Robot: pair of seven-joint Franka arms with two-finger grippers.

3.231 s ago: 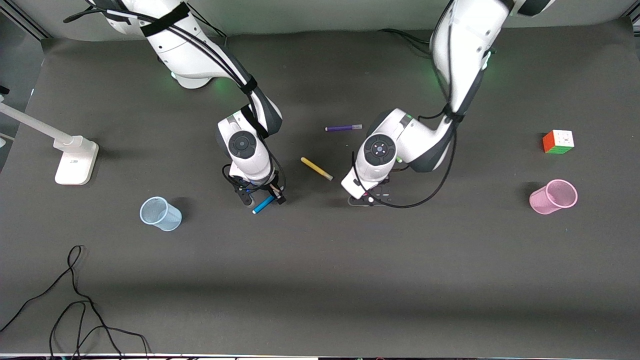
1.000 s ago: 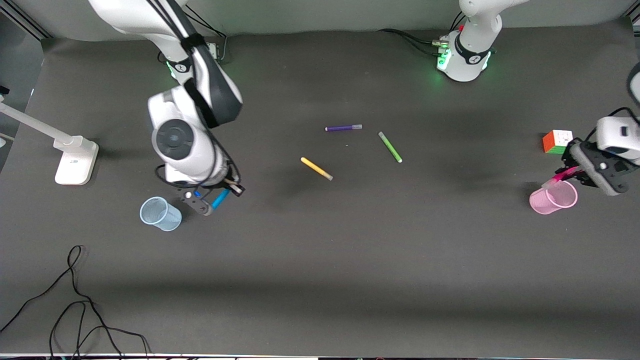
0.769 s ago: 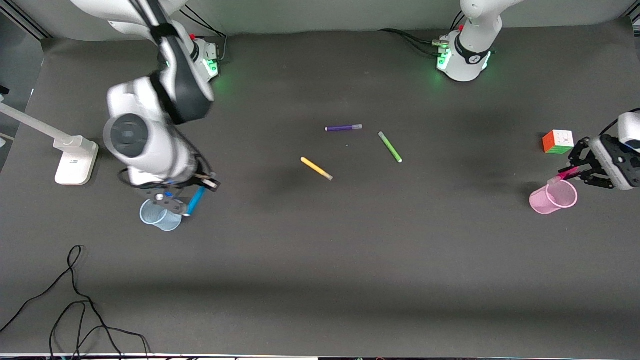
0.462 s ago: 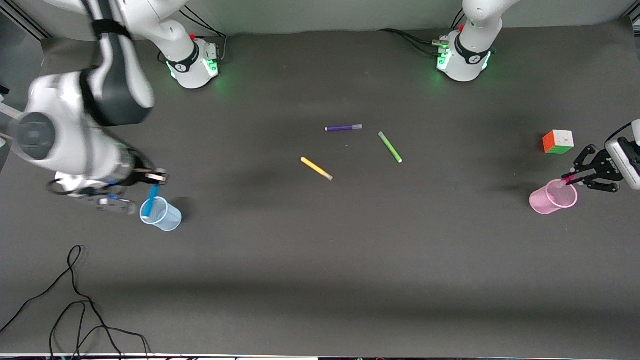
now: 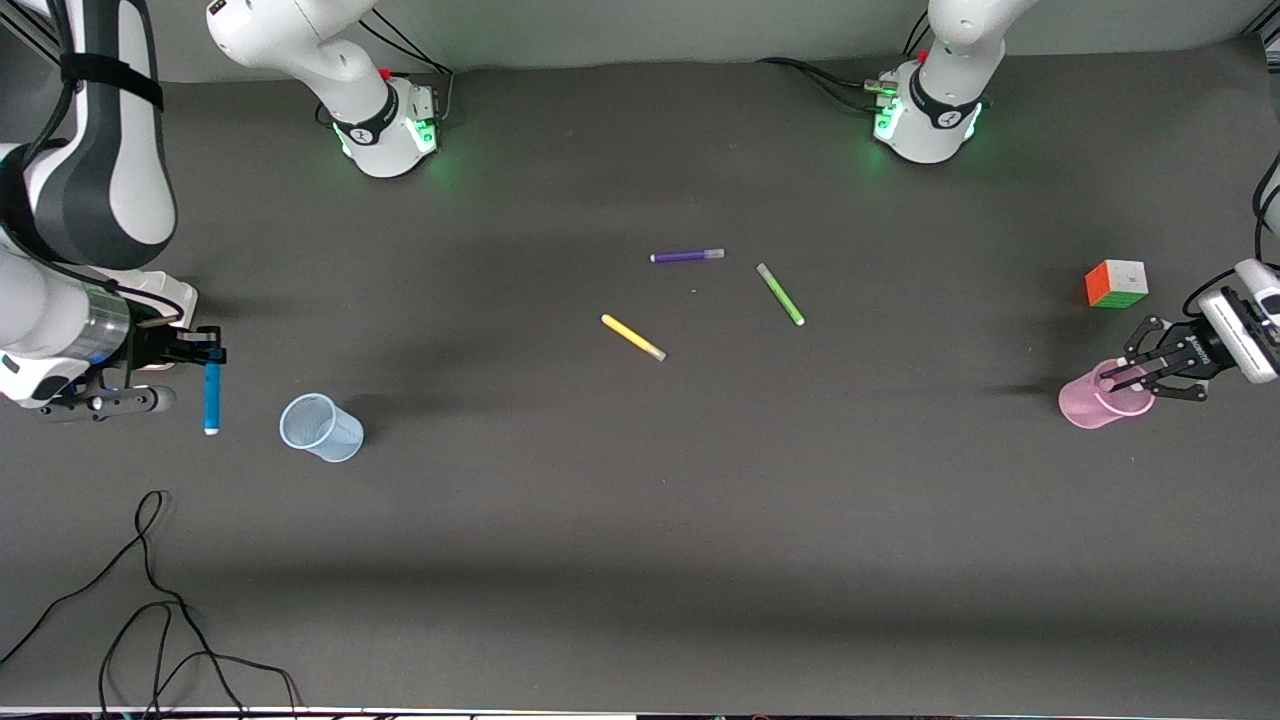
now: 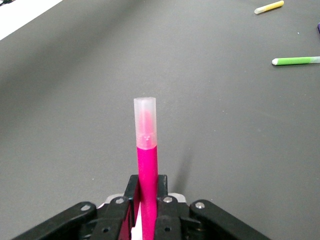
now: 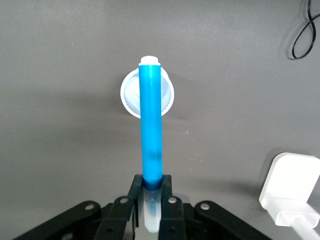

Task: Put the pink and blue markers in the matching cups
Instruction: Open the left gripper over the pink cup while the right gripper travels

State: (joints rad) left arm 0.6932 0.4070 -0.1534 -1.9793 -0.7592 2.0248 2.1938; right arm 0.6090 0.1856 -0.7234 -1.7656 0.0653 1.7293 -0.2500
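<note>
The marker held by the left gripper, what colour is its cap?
Pale, translucent and nearly clear, on the slim magenta-pink felt-tip marker. It shows best in the left wrist view.

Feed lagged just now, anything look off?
The right claw holds the blue marker toward the right arm's end of the table, beside the blue cup, not over it. The left claw holds the pink marker at the pink cup.

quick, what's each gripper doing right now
Left gripper: closed on the pink marker, over the pink cup.
Right gripper: closed on the blue marker, beside the blue cup.
</note>
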